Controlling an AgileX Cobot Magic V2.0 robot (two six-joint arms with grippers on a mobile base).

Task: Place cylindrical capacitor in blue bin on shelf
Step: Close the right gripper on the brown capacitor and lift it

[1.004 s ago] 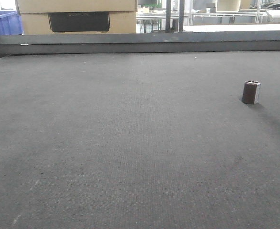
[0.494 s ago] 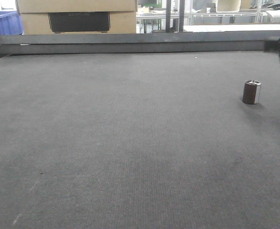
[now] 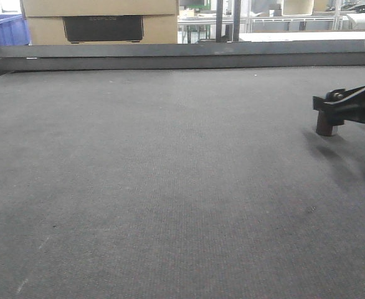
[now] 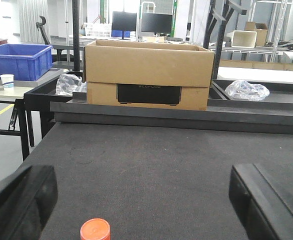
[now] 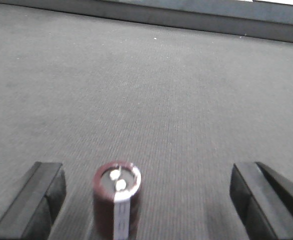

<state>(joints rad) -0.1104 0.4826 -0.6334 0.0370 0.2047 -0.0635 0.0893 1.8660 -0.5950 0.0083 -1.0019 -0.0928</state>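
The cylindrical capacitor (image 3: pixel 324 128) stands upright on the dark mat at the right, its top hidden behind my right gripper (image 3: pixel 335 107). In the right wrist view the capacitor (image 5: pixel 116 200) is dark brown with a silvery top. It stands between the open fingers of the right gripper (image 5: pixel 147 176), nearer the left finger (image 5: pixel 39 200) and touching neither. My left gripper (image 4: pixel 141 200) is open and empty, low over the mat. A blue bin (image 4: pixel 19 60) sits on a side table at the far left and also shows in the front view (image 3: pixel 2 31). The steel shelf is in view in the background.
An orange round cap (image 4: pixel 95 230) lies on the mat between the left fingers. A cardboard box (image 4: pixel 146 75) stands behind the raised rail (image 3: pixel 182 56) at the mat's far edge. Crumpled plastic bags (image 4: pixel 246 90) lie beside the box.
My right gripper has come in from the right edge and dropped to the capacitor, now covering its top. The capacitor has not moved.
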